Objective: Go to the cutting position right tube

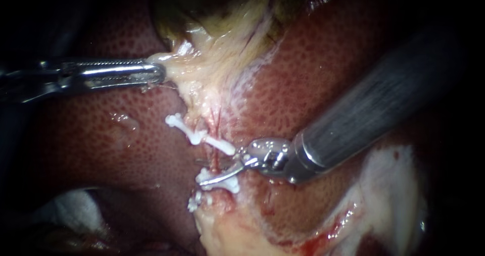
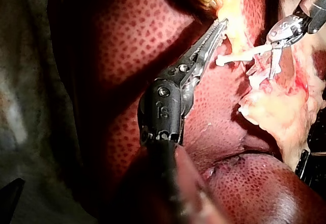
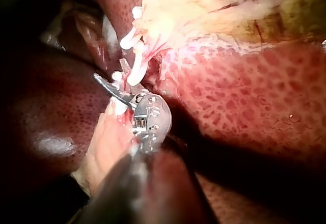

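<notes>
Liver fills the background on both sides, dark red and mottled. A band of pale tissue runs down the middle from the gallbladder at the far edge.

Tube: a thin reddish strand, long axis running far to near. It shows bare only in the short stretch between the far clip and the near clip. A third clip sits just nearer and a little left. I cannot make out a second tube apart from this one, so I cannot confirm which tube it is.

Right instrument: shaft enters from the upper right, tip pointing left, roughly square to the tube. Jaws are apart. The lower one is a thin curved blade lying across the near clip. The upper one reaches behind the tube, its dark tip showing just left of it, between the far and near clips. The bare stretch lies in the mouth.

Left instrument: well off to the far left, jaws clamped on the edge of the pale tissue, which tents toward it. The right instrument is by far the nearer to the tube.

My judgement: any remaining move is small, a slight shift toward the far side so the blade clears the near clip. Room is tight, with clips on both sides and liver close behind.
</notes>
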Tool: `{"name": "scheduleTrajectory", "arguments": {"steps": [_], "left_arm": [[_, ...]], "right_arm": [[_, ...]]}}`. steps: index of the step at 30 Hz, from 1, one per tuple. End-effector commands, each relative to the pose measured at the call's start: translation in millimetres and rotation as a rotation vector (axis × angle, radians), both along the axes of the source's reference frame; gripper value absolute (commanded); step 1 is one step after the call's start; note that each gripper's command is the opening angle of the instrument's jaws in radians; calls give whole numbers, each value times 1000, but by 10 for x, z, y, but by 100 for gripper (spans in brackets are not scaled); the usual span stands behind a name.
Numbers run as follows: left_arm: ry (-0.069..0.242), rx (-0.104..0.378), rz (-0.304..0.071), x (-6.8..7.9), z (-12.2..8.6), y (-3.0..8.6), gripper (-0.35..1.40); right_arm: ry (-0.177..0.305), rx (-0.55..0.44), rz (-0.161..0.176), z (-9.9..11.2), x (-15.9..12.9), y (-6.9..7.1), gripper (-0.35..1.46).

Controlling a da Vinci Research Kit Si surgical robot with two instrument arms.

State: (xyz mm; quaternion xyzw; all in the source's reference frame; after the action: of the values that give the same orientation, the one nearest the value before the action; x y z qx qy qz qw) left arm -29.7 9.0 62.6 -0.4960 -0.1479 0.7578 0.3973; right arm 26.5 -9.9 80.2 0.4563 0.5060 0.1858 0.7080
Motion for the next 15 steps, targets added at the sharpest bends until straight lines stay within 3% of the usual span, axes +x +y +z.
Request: {"name": "scheduleTrajectory", "arguments": {"steps": [1, 9, 15], "left_arm": [[0, 0, 0, 0, 0, 0, -35], [0, 0, 0, 0, 0, 0, -35], [0, -1, 0, 0, 1, 0, -35]], "right_arm": [[0, 3, 8, 0, 2, 1, 41], [7, 13, 41, 2, 10, 3, 41], [3, 19, 43, 4, 9, 4, 41]]}}
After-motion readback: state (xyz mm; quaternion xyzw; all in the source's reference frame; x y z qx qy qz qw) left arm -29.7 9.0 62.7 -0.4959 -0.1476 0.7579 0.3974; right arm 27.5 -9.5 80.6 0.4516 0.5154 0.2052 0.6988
